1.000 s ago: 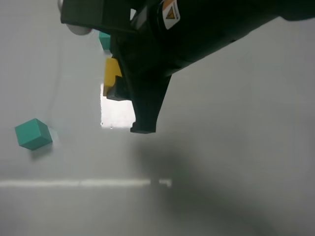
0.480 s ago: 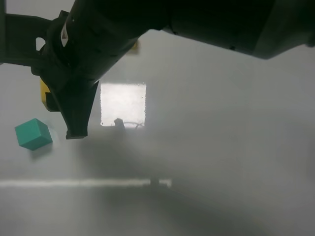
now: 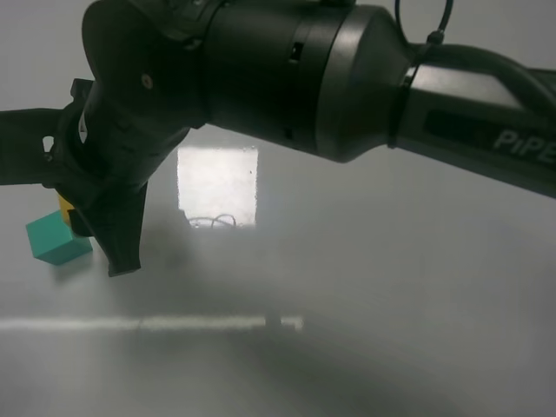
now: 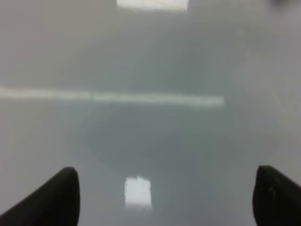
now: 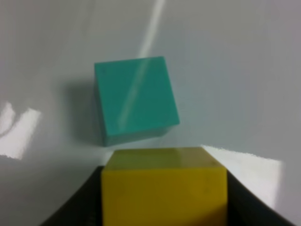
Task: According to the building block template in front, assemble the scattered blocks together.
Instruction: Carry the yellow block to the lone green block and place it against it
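My right gripper (image 3: 97, 233) has reached across to the left side and is shut on the yellow cube (image 3: 65, 207). It holds the cube just behind the teal-green cube (image 3: 54, 241), which lies on the white table. In the right wrist view the yellow cube (image 5: 163, 183) sits between the jaws of the right gripper (image 5: 163, 207), close to the teal-green cube (image 5: 135, 106) with a narrow gap between them. My left gripper (image 4: 164, 197) is open and empty above bare table. The template is hidden behind the right arm.
The big black right arm (image 3: 347, 78) fills the top of the exterior high view. A bright reflection patch (image 3: 217, 184) and a pale line (image 3: 148, 323) lie on the white table (image 3: 391, 287). The line also shows in the left wrist view (image 4: 113, 98).
My right arm has swung left with the yellow cube, from beside the template to the teal-green cube. The template is now covered by the arm. The teal-green cube has not moved.
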Controlling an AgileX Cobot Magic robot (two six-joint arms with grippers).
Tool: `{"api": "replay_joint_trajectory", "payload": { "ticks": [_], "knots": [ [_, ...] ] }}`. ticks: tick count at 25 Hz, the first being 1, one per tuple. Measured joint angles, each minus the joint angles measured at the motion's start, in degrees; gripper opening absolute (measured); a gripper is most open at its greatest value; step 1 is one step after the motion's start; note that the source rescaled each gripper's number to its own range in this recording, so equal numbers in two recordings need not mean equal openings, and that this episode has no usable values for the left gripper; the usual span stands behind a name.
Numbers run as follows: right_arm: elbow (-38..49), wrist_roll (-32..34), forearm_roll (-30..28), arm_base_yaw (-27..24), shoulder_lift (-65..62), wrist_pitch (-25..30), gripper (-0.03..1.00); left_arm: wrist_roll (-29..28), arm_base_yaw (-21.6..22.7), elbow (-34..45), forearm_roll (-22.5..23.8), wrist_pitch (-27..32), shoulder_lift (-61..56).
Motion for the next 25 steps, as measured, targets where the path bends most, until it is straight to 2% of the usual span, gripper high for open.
{"api": "replay_joint_trajectory", "payload": {
  "ticks": [14,20,25],
  "knots": [
    [-0.04,0.62,-1.70,0.00,2.69,-2.02,0.01,-0.06,0.00,0.00,0.00,0.00,0.00],
    [-0.04,5.09,-1.70,0.00,2.69,2.26,0.01,-0.06,0.00,0.00,0.00,0.00,0.00],
    [-0.04,6.17,-1.70,0.00,2.69,2.65,0.01,-0.06,0.00,0.00,0.00,0.00,0.00]
  ]
}}
